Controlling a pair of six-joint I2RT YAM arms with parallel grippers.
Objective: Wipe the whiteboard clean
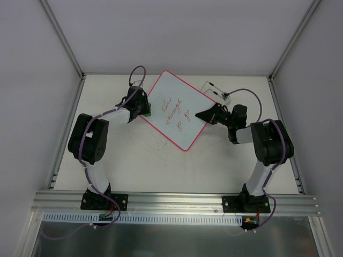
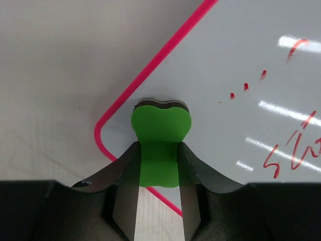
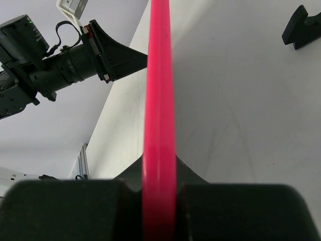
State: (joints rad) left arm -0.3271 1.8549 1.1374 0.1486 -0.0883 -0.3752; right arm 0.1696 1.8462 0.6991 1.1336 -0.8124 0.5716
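Top external view: the whiteboard (image 1: 177,110), largest loose thing on the table (image 1: 134,160), sits diamond-wise between my two arms, red handwriting (image 1: 178,115) across its face. I judge it thin, stiff and light, with a slick face, so the pink-red frame (image 3: 159,75) is the place to take hold. Pinched at one edge only, it would likely swing or slip under a hard push.

My right gripper (image 3: 159,175) has that hold, its jaws pressed together on the frame at the board's right side. In the right wrist view the rim runs edge-on between them, with a black object (image 3: 301,25) showing on the table beneath the board. That suggests the board is tipped up off the table, though how steeply I cannot tell.

My left gripper (image 2: 158,146) is at the board's opposite, left corner, jaws clamped on the green eraser (image 2: 160,123). The eraser's head seems to touch a bare patch of the face just inside the frame, with the nearest red marks off to its right. Wiping, I judge, is not yet done.
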